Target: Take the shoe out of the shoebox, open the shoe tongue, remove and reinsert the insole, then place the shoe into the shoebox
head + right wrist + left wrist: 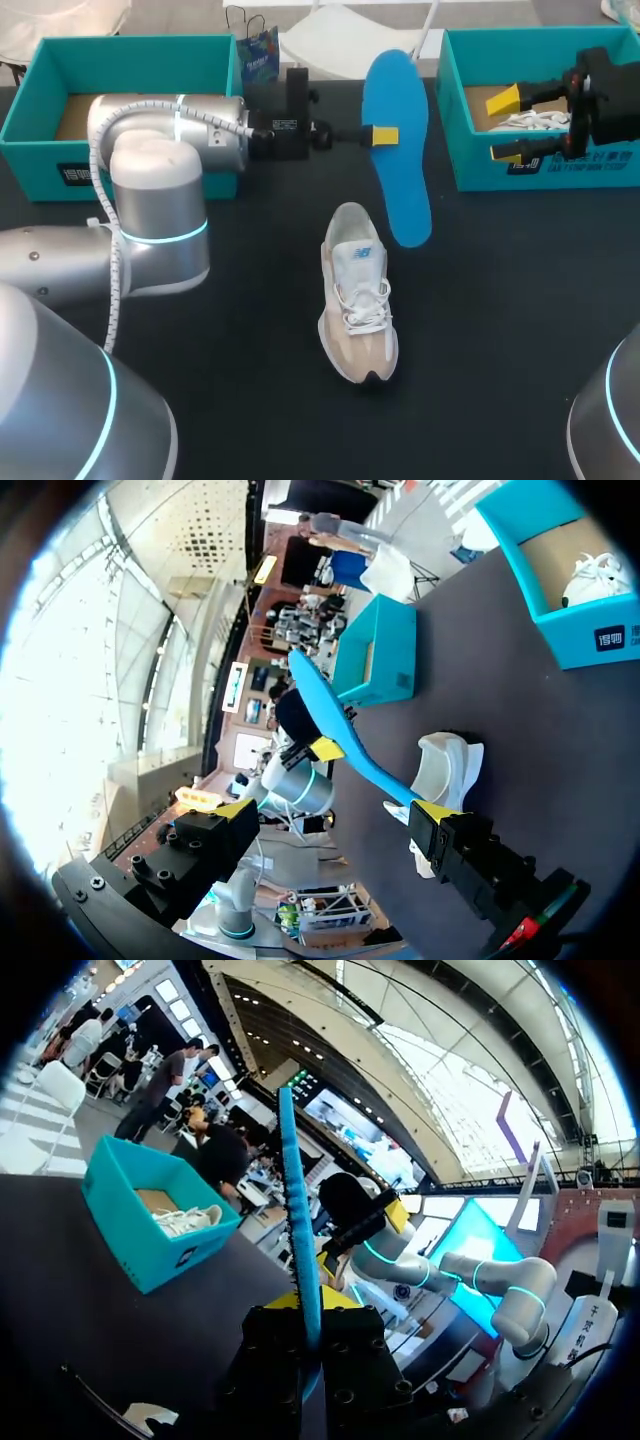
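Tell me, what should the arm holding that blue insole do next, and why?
Probably tip the flat blue foam insole, clamped in the left gripper, down toward the opening of the beige and white sneaker: the insole is out of the shoe, its end hanging beside the collar.

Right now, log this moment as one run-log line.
left gripper: shut on insole | right gripper: open, near right shoebox | shoe: upright on table, insole out

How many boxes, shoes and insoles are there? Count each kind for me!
Boxes: 2, the left box and the right box
Shoes: 2, the beige shoe and the white shoe inside the right box
Insoles: 1, the blue insole
Total: 5
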Available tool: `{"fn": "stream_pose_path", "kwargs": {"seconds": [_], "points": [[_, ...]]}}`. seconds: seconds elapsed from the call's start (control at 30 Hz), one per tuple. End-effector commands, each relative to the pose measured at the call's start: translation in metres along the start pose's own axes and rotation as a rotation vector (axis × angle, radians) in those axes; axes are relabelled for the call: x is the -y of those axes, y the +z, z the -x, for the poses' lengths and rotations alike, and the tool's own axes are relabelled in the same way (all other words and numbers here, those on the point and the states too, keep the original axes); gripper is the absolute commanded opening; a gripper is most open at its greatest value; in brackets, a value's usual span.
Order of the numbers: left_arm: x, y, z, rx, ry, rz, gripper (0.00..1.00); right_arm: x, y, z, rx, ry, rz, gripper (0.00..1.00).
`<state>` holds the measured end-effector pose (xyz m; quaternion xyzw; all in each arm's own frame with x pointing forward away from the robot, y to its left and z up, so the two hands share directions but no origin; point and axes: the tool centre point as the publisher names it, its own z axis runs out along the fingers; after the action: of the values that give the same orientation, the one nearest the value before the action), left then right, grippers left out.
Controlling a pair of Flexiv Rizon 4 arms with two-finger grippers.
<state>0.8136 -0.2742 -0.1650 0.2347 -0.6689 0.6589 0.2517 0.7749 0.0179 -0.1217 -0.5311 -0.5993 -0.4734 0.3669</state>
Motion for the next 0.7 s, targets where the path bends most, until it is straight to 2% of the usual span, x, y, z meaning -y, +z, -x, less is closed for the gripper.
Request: {"fn": "stream_pose_path", "kwargs": {"seconds": [0.03, 0.07, 0.13, 0.17, 0.23, 0.33, 0.4, 0.5, 0.67, 0.7], "points": [[0.003, -0.007, 0.013, -0.091, 0.2, 0.028, 0.0, -0.001, 0.001, 0.0, 0.0, 0.0, 0.0, 1.0], [0.002, -0.01, 0.012, -0.133, 0.278, 0.034, 0.0, -0.001, 0.001, 0.0, 0.0, 0.0, 0.0, 1.0], [0.002, -0.01, 0.012, -0.133, 0.278, 0.034, 0.0, -0.001, 0.001, 0.0, 0.0, 0.0, 0.0, 1.0], [0.004, -0.016, 0.011, -0.15, 0.451, 0.086, 0.0, -0.001, 0.001, 0.0, 0.0, 0.0, 0.0, 1.0], [0.005, -0.02, 0.007, -0.14, 0.588, 0.108, 0.0, -0.001, 0.001, 0.0, 0.0, 0.0, 0.0, 1.0], [0.008, -0.022, 0.002, -0.136, 0.611, 0.096, 0.0, -0.001, 0.001, 0.0, 0.0, 0.0, 0.0, 1.0], [0.011, -0.025, -0.007, -0.105, 0.792, 0.08, 0.0, -0.001, 0.001, 0.0, 0.0, 0.0, 0.0, 1.0], [0.012, -0.028, -0.016, -0.02, 1.125, -0.003, 0.0, -0.001, 0.001, 0.0, 0.0, 0.0, 0.0, 1.0], [0.012, -0.031, -0.018, 0.016, 1.238, -0.047, 0.0, -0.001, 0.001, 0.0, 0.0, 0.0, 0.0, 1.0], [0.012, -0.032, -0.017, 0.03, 1.338, -0.068, 0.0, -0.001, 0.001, 0.0, 0.0, 0.0, 0.0, 1.0]]}}
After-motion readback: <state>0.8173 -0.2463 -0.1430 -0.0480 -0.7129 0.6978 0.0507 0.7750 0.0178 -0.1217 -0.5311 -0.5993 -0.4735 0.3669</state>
